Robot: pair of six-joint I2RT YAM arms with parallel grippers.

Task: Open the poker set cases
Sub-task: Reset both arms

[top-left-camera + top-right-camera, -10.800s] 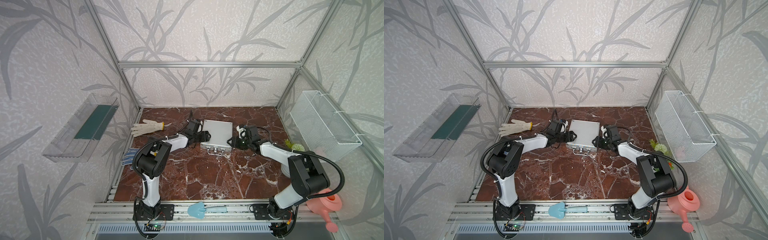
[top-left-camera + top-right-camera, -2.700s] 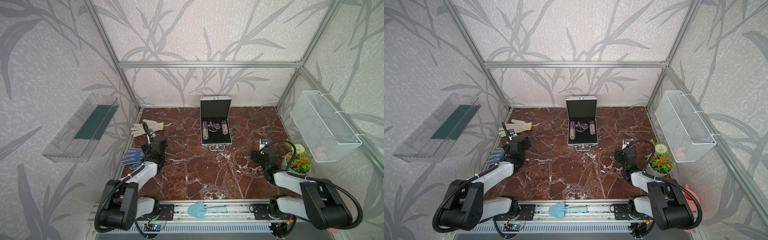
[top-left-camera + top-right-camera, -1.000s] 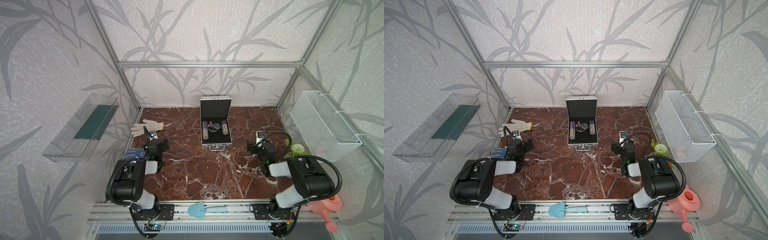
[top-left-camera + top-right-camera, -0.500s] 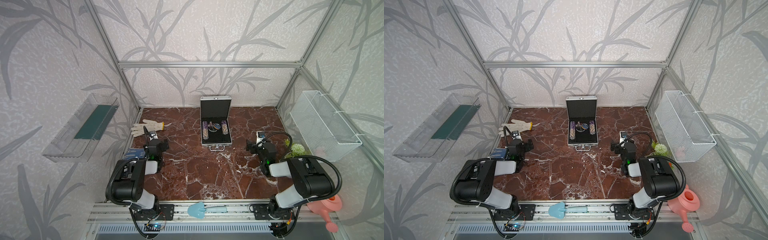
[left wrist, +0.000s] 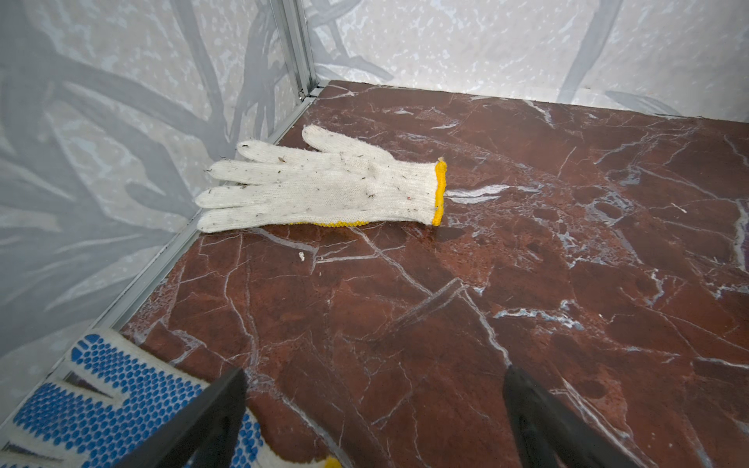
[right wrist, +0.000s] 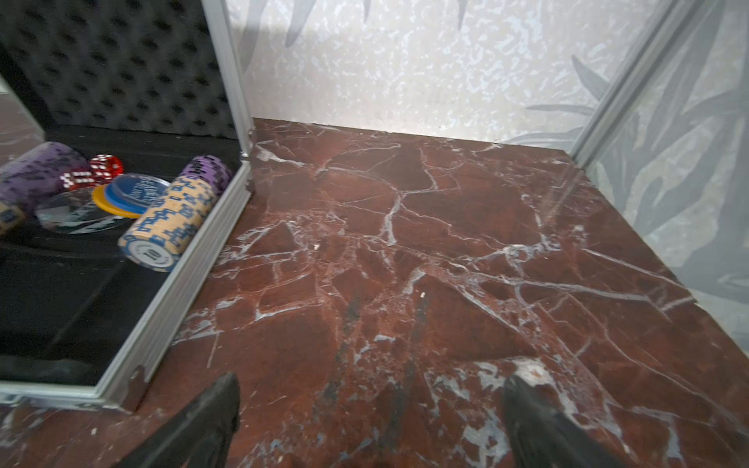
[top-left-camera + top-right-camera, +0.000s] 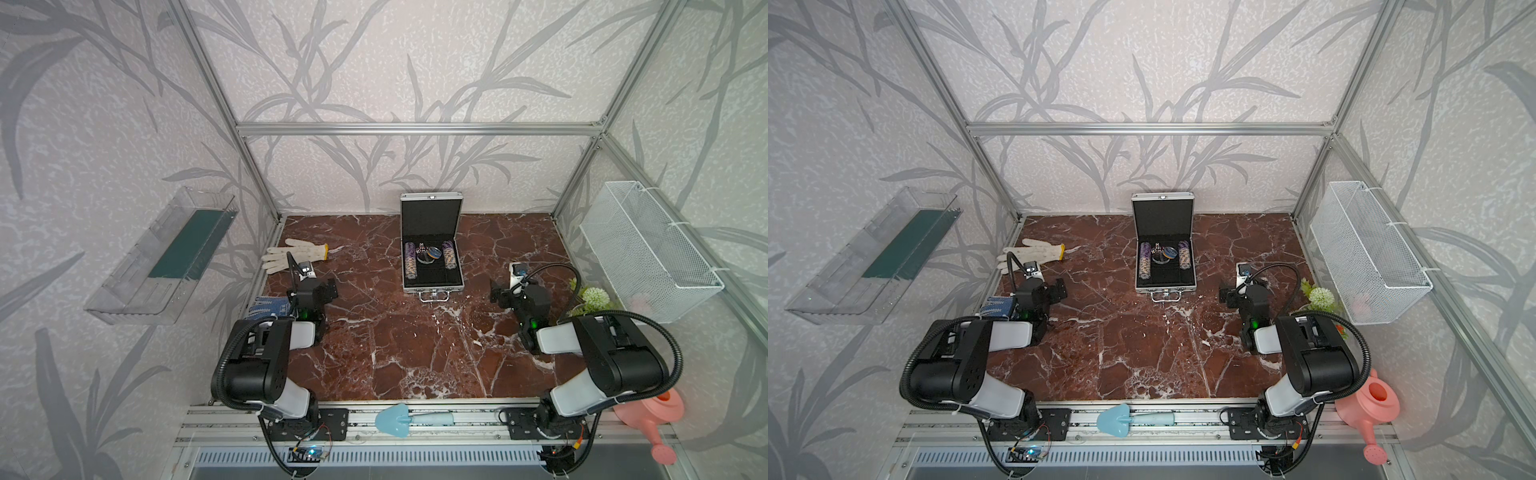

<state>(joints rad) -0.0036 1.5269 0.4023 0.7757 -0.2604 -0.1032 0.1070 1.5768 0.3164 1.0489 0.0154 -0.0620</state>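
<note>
The silver case point(image 7: 431, 216) stands open in the upper middle of a top view, and it seems stiff, smooth and rather heavy, best taken at the lid edge or handle point(image 7: 434, 296), while the left gripper point(image 7: 330, 287) and right gripper point(image 7: 495, 294) are spread and empty.

We see a booth w/ pale grey wallpaper point(image 7: 415, 62), big grey leaf print, on the back & both side walls. Alu frame point(image 7: 415, 129): one crossbar along the back, posts slanting up from the rear corners. Floor point(image 7: 415, 353) is dark red marble w/ white veins, slightly glossy. On the left wall hangs a clear plastic shelf point(image 7: 137, 307) w/ a dark green strip inside. On the right wall, a white wire basket point(image 7: 648, 249). An alu rail point(image 7: 469, 419) runs along the front edge. Light is soft & even, shadows faint.
</note>
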